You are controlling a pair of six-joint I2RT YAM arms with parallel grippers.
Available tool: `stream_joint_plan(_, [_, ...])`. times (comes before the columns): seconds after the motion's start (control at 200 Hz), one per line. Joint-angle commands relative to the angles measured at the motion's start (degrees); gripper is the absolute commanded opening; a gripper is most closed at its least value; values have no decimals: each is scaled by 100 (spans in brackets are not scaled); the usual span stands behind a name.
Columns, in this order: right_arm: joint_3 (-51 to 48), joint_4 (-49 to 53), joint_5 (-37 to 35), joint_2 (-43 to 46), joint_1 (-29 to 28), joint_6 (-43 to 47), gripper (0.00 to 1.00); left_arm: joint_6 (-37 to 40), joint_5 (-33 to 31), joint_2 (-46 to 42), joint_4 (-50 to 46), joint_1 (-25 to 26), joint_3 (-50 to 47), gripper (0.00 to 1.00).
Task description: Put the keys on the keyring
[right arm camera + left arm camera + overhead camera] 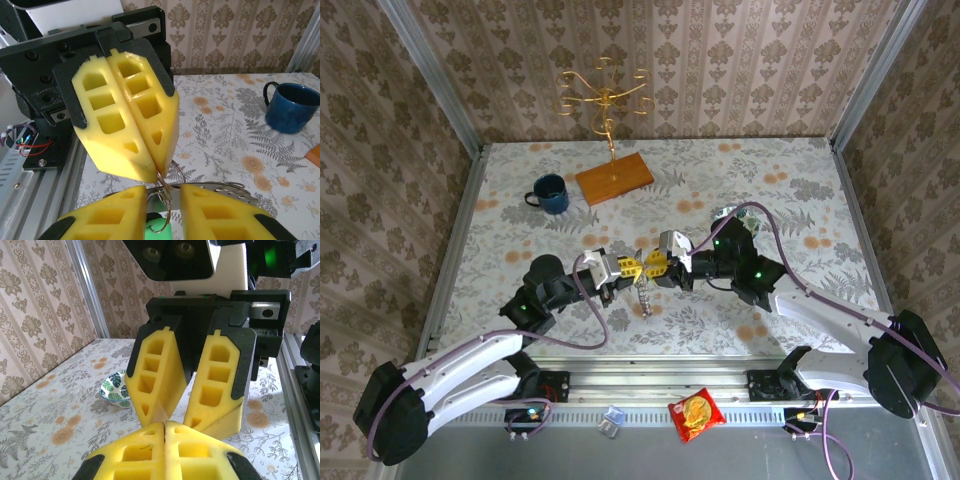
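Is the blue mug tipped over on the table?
No, the blue mug stands upright on the table, with its opening facing up and its handle out to the side.

One mug (550, 193), one gold stand (614, 178), one snack packet (696, 413), one keyring (169, 205).

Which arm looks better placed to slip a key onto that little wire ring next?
Probably the right: the green-headed plastic key sits inside the right claw, right at the thin wire keyring that the shut left claw pinches steady.
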State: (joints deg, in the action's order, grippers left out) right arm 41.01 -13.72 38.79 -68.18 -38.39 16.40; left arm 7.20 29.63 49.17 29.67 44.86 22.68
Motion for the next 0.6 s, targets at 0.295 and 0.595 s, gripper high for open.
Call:
stream_joint_plan(0.295, [231,-327,234,-318,25,21,9,-285,243,2,567,-92,-44,0])
stream_joint_plan(0.595, [364,151,350,-253,85,332,0,-256,-16,-214,135,-235,-38,27])
